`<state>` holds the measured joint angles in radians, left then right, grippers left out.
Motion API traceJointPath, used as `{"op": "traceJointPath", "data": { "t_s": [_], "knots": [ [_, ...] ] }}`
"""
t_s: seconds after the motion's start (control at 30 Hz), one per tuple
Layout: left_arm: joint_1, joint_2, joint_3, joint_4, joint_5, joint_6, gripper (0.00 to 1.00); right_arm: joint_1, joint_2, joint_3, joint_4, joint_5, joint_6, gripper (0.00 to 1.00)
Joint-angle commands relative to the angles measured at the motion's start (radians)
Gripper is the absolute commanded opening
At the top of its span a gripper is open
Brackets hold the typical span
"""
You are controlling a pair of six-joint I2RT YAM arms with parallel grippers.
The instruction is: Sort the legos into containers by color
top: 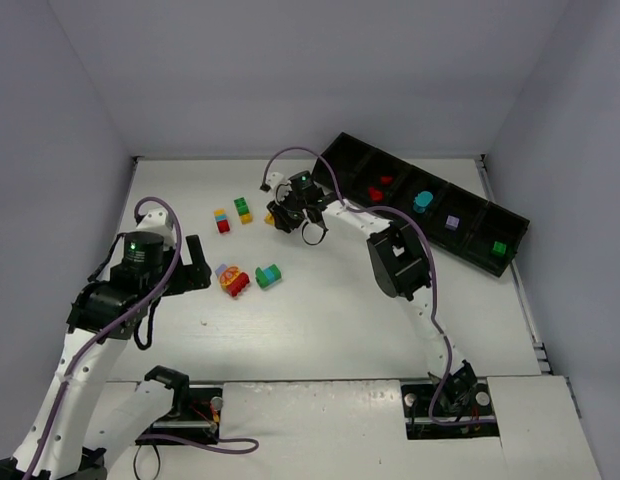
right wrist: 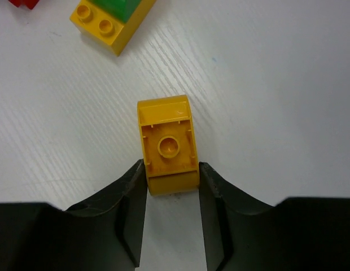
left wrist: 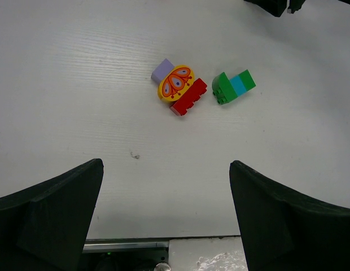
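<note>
My right gripper (top: 288,216) (right wrist: 171,166) is shut on a yellow brick (right wrist: 166,144) lying underside up on the white table; both fingers touch its sides. A yellow-and-green brick (right wrist: 110,17) (top: 243,210) lies just beyond it, with a red-teal-yellow stack (top: 222,220) beside that. My left gripper (top: 195,265) (left wrist: 166,169) is open and empty above the table, near a purple-yellow-red stack (left wrist: 178,87) (top: 231,280) and a green-teal brick (left wrist: 234,87) (top: 268,275). The black tray (top: 440,182) at the back right holds a red (top: 375,192), teal (top: 422,203), purple (top: 452,223) and green brick (top: 499,248) in separate compartments.
The right arm's elbow block (top: 395,260) stands over the table between the tray and the loose bricks. Grey walls close in the table on the left, back and right. The arm bases and cables sit at the near edge.
</note>
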<state>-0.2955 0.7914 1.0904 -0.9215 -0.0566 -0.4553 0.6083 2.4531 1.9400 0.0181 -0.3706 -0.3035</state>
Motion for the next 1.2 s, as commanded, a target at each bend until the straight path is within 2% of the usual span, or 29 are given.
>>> {"op": "traceJointPath", "data": {
  "t_s": [0.0, 0.1, 0.33, 0.5, 0.63, 0.73, 0.77, 0.83, 0.87, 1.03, 1.17],
  "knots": [
    [-0.004, -0.003, 0.051, 0.004, -0.005, -0.014, 0.87, -0.019, -0.014, 0.066, 0.037, 0.041, 0.02, 0.0],
    [-0.005, -0.004, 0.052, 0.001, -0.006, -0.016, 0.87, -0.053, -0.032, 0.091, 0.087, 0.091, 0.053, 0.0],
    [-0.004, 0.005, 0.048, 0.003, -0.002, -0.022, 0.87, -0.149, -0.069, 0.184, 0.197, 0.329, 0.089, 0.0],
    [-0.005, 0.014, 0.048, 0.009, -0.002, -0.023, 0.87, -0.225, -0.046, 0.235, 0.209, 0.413, 0.087, 0.01],
    [-0.005, 0.028, 0.051, 0.013, -0.003, -0.023, 0.87, -0.262, -0.014, 0.264, 0.212, 0.417, 0.093, 0.05],
    [-0.004, 0.038, 0.051, 0.016, 0.0, -0.023, 0.87, -0.283, 0.009, 0.281, 0.21, 0.406, 0.095, 0.15],
    [-0.005, 0.043, 0.052, 0.016, 0.0, -0.025, 0.87, -0.286, 0.014, 0.286, 0.21, 0.401, 0.095, 0.24],
    [-0.004, 0.049, 0.057, 0.016, 0.003, -0.026, 0.87, -0.298, 0.02, 0.286, 0.212, 0.359, 0.096, 0.32],
    [-0.005, 0.051, 0.057, 0.018, 0.001, -0.029, 0.87, -0.301, 0.021, 0.287, 0.213, 0.337, 0.098, 0.4],
    [-0.004, 0.049, 0.054, 0.021, 0.006, -0.039, 0.87, -0.308, 0.023, 0.295, 0.236, 0.283, 0.081, 0.45],
    [-0.005, 0.042, 0.054, 0.021, 0.014, -0.045, 0.87, -0.308, 0.011, 0.292, 0.246, 0.263, 0.084, 0.54]
  ]
}}
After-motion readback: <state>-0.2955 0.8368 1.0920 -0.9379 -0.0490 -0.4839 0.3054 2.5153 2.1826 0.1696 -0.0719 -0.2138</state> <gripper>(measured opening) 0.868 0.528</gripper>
